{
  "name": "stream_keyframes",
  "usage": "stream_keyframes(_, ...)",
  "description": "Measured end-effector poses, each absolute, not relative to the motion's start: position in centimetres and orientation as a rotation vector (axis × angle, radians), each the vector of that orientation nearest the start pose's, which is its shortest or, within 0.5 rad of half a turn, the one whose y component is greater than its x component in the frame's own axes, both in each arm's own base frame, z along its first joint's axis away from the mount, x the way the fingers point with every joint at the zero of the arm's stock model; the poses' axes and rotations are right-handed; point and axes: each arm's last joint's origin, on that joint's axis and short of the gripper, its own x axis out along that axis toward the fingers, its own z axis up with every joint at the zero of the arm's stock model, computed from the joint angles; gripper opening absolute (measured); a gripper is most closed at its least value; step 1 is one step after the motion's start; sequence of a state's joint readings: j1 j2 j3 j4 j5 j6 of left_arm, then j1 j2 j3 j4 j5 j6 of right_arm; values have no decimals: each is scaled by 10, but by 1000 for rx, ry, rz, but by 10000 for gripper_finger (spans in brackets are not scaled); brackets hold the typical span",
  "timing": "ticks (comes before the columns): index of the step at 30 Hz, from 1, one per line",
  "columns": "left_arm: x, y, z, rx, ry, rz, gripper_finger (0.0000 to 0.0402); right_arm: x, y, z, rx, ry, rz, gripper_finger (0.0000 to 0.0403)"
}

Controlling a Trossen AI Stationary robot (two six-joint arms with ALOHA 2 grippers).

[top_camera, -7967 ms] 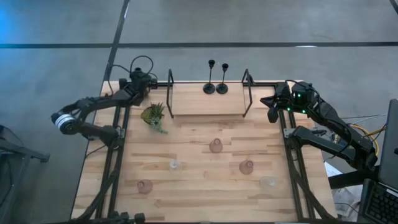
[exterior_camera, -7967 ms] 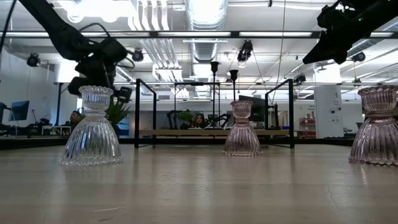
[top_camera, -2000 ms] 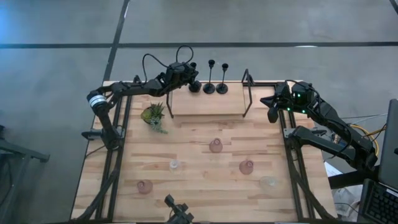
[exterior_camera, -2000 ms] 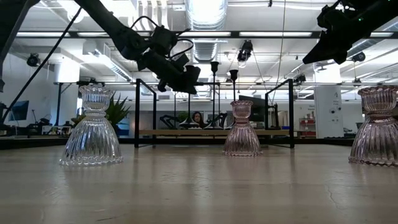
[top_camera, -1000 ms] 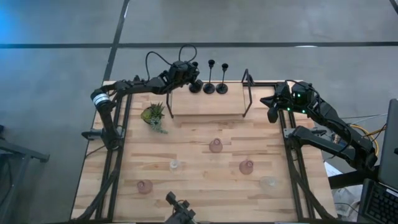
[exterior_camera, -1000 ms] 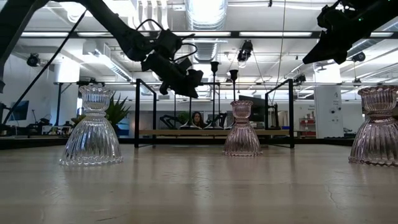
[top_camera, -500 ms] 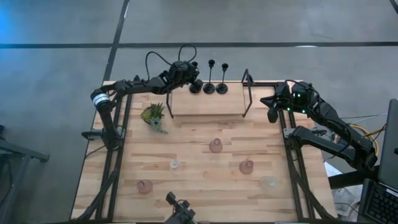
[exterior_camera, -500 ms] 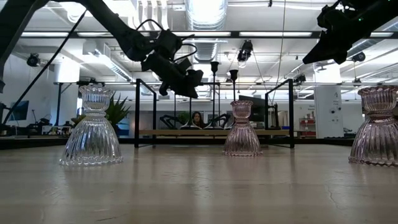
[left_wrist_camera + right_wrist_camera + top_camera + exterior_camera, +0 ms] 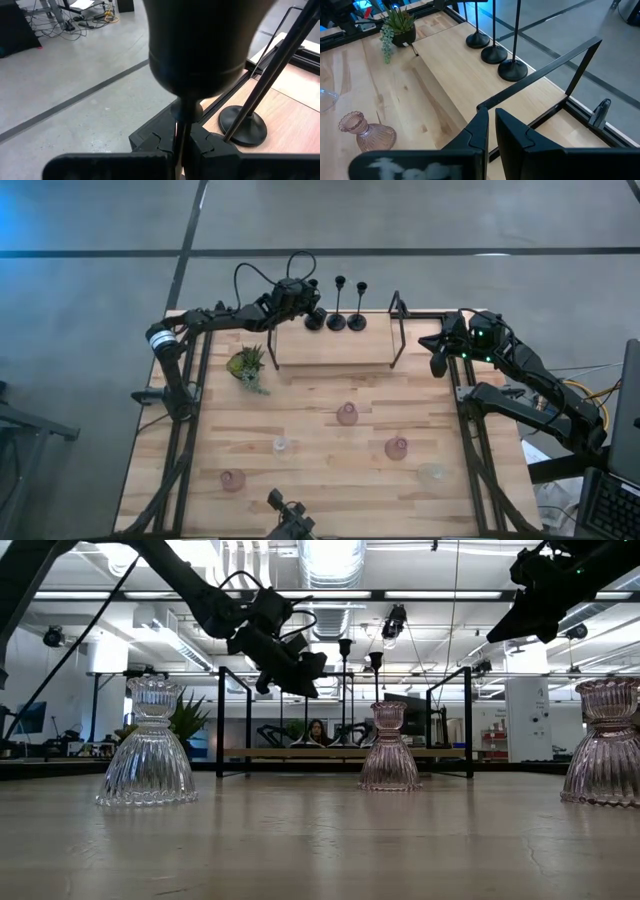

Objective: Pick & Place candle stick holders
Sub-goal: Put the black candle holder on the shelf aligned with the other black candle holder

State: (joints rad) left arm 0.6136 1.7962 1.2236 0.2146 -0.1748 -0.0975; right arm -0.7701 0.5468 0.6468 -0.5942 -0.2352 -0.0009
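Three slim black stemmed candle stick holders stand by their round bases on a raised wooden shelf (image 9: 330, 348) at the table's far edge. My left gripper (image 9: 303, 298) is shut on the leftmost one (image 9: 313, 320); its cup (image 9: 200, 45) looms close in the left wrist view. The other two holders (image 9: 337, 323) (image 9: 357, 322) stand free beside it. Three pink glass holders (image 9: 347, 414) (image 9: 397, 448) (image 9: 232, 479) and two clear ones (image 9: 281, 445) (image 9: 432, 473) stand on the table. My right gripper (image 9: 438, 352) waits shut and empty at the right edge. My left gripper pinches the leftmost black holder's thin stem (image 9: 181, 131) between its two fingers, just below the cup. The fingers come from the table's left side and lie across the stem. The holder stands upright, and its round base (image 9: 477, 40) rests on the shelf.
A small spiky green plant (image 9: 247, 366) stands left of the shelf. Black metal frames (image 9: 272, 330) (image 9: 397, 330) rise at the shelf's two ends. The end of another small black arm reaches in at the near edge. A person sits in the room beyond (image 9: 320, 730).
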Motion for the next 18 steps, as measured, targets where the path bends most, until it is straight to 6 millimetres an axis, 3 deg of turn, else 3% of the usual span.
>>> stream_keyframes(18,330,239,245,-194,308,811,10,88,-76,279,239,439,-523,29)
